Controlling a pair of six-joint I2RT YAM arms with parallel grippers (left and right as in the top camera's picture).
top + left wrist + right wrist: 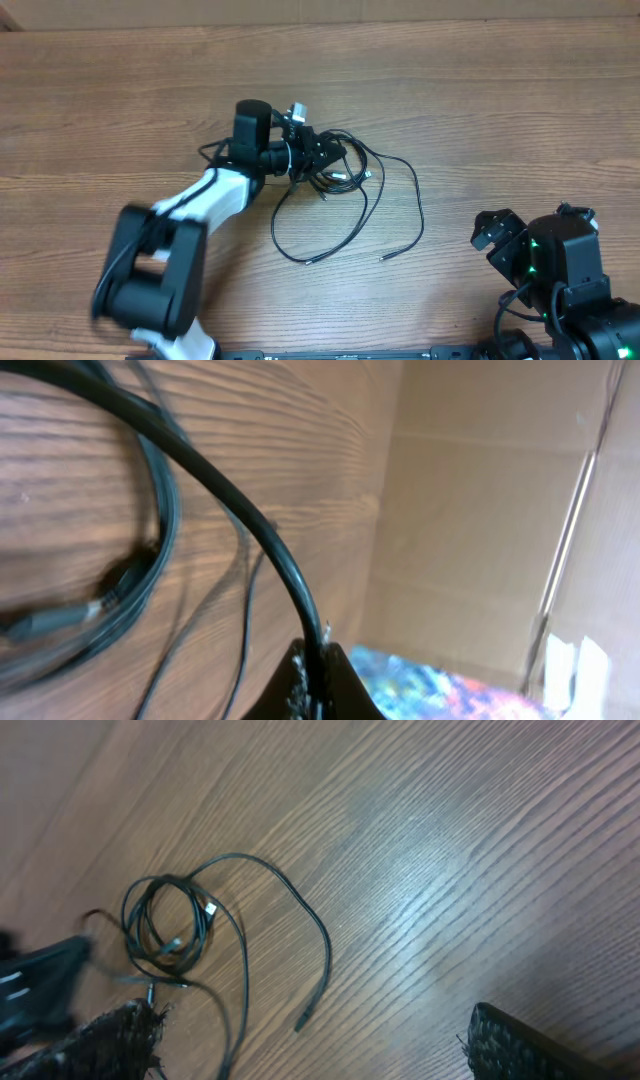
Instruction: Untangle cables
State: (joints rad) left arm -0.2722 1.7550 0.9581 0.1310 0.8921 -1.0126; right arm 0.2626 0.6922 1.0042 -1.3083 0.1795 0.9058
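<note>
The thin black cables (350,170) lie in a tangled coil on the wooden table, with two long loose ends running toward the front (308,261) (383,257). My left gripper (322,152) is on the coil's left side, shut on one black cable (230,490) that runs between its fingers (322,665). My right gripper (490,232) is open and empty at the front right, away from the cables. The right wrist view shows the coil (170,925), a small pale plug (210,907), a loose end (303,1017) and the open fingers (310,1050).
A cardboard wall (480,510) stands past the table's far edge. The left arm (160,260) reaches across the front left of the table. Bare wood (450,850) lies between the cables and my right gripper.
</note>
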